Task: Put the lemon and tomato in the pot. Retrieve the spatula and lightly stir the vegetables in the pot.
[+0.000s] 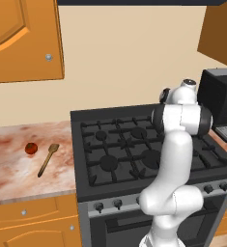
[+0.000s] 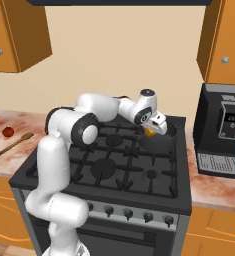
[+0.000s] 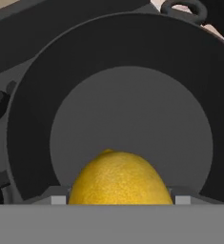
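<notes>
Overhead, the hand (image 2: 150, 131) seemingly clamps one lemon (image 3: 120, 178) above one pot (image 3: 113, 86); one tomato (image 1: 31, 148), one spatula (image 1: 48, 159).

The yellow lemon (image 3: 119, 178) hangs right above the open dark pot (image 3: 32, 124) on the stove's back right burner. The red tomato (image 1: 31, 148) lies just beside the wooden spatula (image 1: 48, 159), both well left of the pot.

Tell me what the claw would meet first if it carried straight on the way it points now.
Probably the bare grey floor of the round dark pot. The claw holds the round yellow lemon directly over the pot's mouth, pointing down into it; nothing else lies in that line, though depth is hard to judge.
</notes>
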Controlling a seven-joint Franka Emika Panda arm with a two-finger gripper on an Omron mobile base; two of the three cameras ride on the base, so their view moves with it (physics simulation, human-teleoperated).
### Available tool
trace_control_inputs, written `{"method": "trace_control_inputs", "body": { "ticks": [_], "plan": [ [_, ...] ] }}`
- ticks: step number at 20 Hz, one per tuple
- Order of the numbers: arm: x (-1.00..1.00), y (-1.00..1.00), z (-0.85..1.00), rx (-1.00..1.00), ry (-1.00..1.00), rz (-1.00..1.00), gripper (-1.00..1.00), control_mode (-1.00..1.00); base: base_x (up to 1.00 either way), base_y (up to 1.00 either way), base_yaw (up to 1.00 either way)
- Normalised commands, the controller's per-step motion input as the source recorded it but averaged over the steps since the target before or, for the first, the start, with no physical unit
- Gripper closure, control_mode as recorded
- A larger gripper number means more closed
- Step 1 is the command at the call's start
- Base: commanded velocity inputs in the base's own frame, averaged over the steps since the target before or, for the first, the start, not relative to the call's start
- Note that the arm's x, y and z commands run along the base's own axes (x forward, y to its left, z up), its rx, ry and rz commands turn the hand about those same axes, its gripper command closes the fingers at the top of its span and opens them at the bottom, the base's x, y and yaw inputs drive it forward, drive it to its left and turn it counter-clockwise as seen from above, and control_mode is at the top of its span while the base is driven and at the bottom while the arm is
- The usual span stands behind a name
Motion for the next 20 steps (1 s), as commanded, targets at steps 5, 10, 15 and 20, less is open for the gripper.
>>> {"method": "trace_control_inputs", "body": {
  "ticks": [5, 10, 15, 20],
  "plan": [
    [0.00, 0.00, -0.03, 0.00, 0.00, 0.00, 1.00, -1.00, 0.00, 0.00, 0.00],
    [0.00, 0.00, -0.32, 0.00, 0.00, 0.00, 1.00, -1.00, 0.00, 0.00, 0.00],
    [0.00, 0.00, -0.04, 0.00, 0.00, 0.00, 1.00, -1.00, 0.00, 0.00, 0.00],
    [0.00, 0.00, 0.00, 0.00, 0.00, 0.00, -1.00, -1.00, 0.00, 0.00, 0.00]
  ]
}}
